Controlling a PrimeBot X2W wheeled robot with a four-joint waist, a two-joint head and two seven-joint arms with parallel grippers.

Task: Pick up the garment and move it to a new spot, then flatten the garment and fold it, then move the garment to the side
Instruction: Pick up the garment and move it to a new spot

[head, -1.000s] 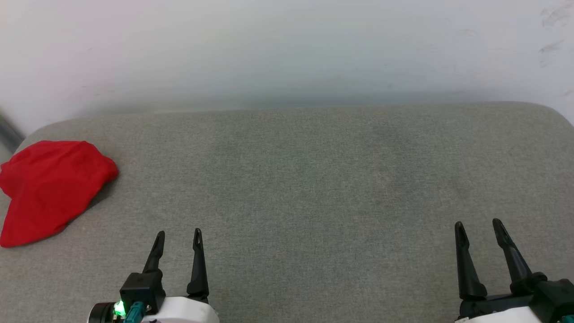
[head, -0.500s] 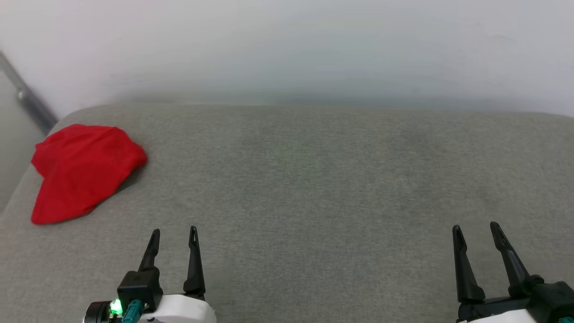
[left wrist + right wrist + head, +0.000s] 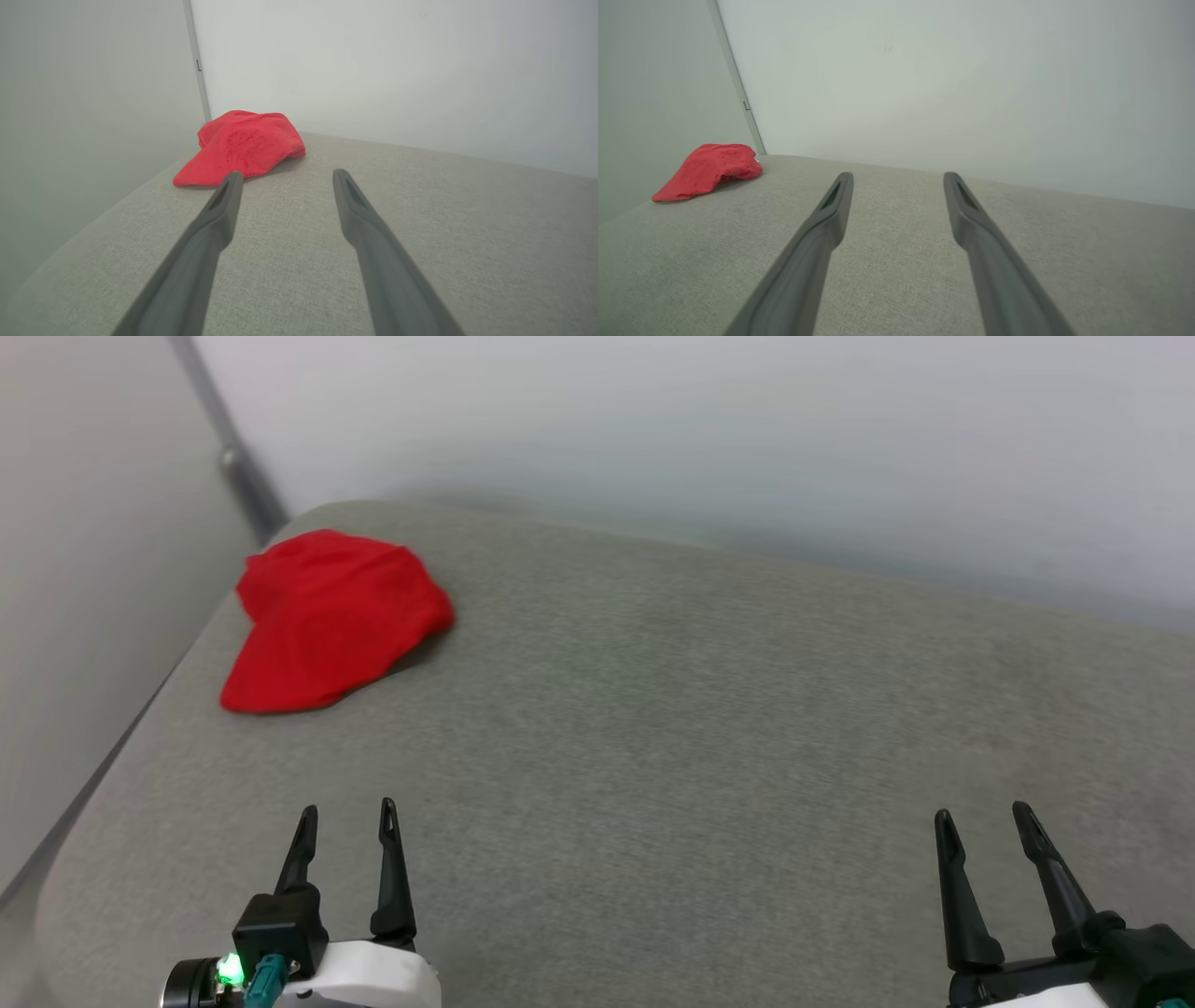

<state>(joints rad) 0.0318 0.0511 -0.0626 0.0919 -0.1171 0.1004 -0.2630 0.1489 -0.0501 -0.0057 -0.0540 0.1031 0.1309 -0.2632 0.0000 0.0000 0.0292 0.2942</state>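
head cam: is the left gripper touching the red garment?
No. The left gripper stands open near the bottom edge, with bare grey cushion between it and the garment bunched at the far left corner.

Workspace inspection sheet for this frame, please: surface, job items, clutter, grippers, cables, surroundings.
Surface: grey fabric surface with a rounded edge, no stains seen.
Job's things: red garment bunched in a mound at the far left corner, plain red showing, no lettering visible.
Clutter: nothing seen.
Grippers: left gripper and right gripper at the near edge, jaws open, holding nothing, both well apart from the garment.
Cables: teal plug beside a green light at the left wrist; no loose cable seen.
Surroundings: pale wall behind, metal strip at the left corner.
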